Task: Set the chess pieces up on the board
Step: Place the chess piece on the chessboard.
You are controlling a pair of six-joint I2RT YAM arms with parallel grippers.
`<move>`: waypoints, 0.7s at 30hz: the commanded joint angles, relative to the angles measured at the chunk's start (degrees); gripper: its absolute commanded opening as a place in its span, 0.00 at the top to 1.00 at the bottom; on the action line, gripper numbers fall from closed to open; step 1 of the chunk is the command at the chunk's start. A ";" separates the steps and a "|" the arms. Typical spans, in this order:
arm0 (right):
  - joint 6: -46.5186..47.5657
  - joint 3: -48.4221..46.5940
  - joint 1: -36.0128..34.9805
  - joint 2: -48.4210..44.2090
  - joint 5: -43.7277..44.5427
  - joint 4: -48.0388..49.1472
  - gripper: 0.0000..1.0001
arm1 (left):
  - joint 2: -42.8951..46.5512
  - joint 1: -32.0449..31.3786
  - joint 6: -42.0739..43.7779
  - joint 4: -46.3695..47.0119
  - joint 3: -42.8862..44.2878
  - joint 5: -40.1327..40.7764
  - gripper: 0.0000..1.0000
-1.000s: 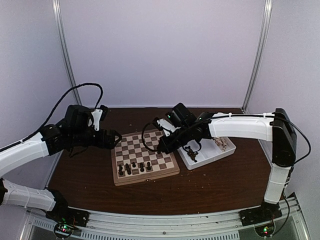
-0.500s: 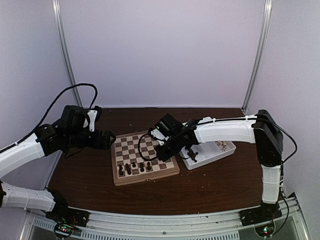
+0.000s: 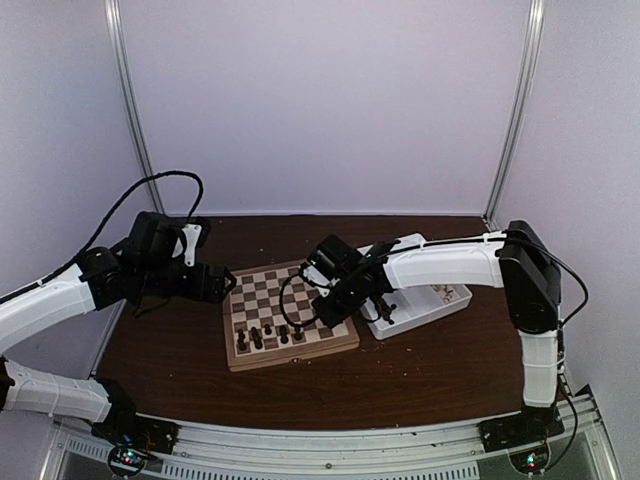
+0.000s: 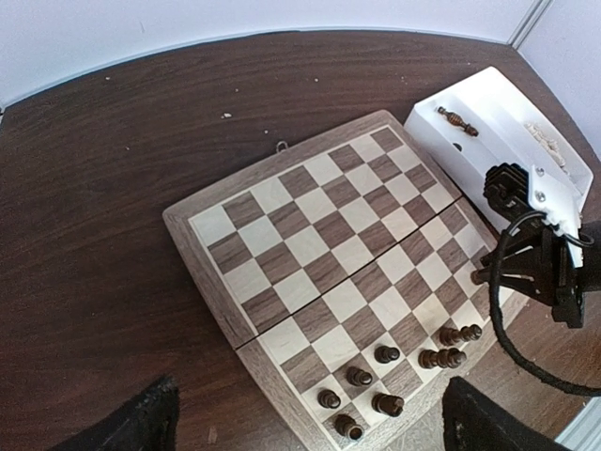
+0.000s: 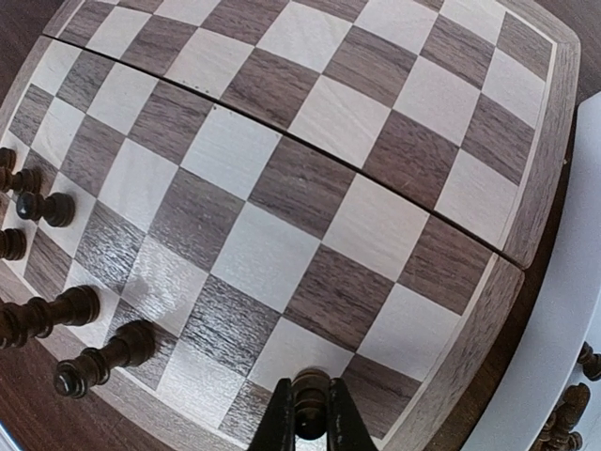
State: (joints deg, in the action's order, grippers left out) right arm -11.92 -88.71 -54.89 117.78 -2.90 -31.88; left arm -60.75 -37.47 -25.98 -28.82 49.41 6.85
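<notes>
Desk: Item one, the board?

Operator: Board (image 4: pixel 310 246): checkered wood with a tan border. It lies flat on the dark brown bench (image 3: pixel 430 370), turned at an angle to my arms.

Desk: Item two, what stands on it?

Operator: Chess pieces (image 4: pixel 387 354): a small cluster of dark ones. All sit on the rows nearest my bases, toward the left and middle of that edge. All stand upright.

Desk: Item three, right tool?

Operator: Right tool (image 5: pixel 311 399): fingers together, clamped on one dark piece (image 5: pixel 311 381). I have it over the board's near right corner, above the second row of squares from the near border. I cannot tell whether the piece's foot touches the wood.

Desk: Item four, left tool?

Operator: Left tool (image 3: pixel 222 281): fingers wide apart, nothing between them. It hangs above the bench just off the board's left edge, and its camera looks across the whole board.

Desk: Item five, anything beside the board?

Operator: White tray (image 4: pixel 488 113): compartmented, just beside the board's right edge. One compartment holds a spare dark piece (image 4: pixel 455 119) lying down. A farther compartment holds pale pieces (image 4: pixel 549 141), too small for me to count.
</notes>
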 commanded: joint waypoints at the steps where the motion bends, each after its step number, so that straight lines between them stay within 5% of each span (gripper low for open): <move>1: 0.18 -1.63 -0.39 0.93 0.96 -0.23 0.95 | 0.11 0.32 1.02 1.13 1.66 -0.78 0.02; 9: 0.06 -1.94 -0.39 0.32 0.45 0.27 0.81 | 0.19 0.30 0.93 0.96 1.66 -1.09 0.02; 21: -0.37 1.07 -0.31 -6.89 0.87 6.11 0.76 | -1.35 0.30 2.66 -0.14 3.44 -3.78 0.04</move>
State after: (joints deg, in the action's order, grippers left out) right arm -11.92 -88.86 -54.89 116.88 -2.92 -30.37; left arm -60.84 -37.47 -25.21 -28.91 49.54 5.13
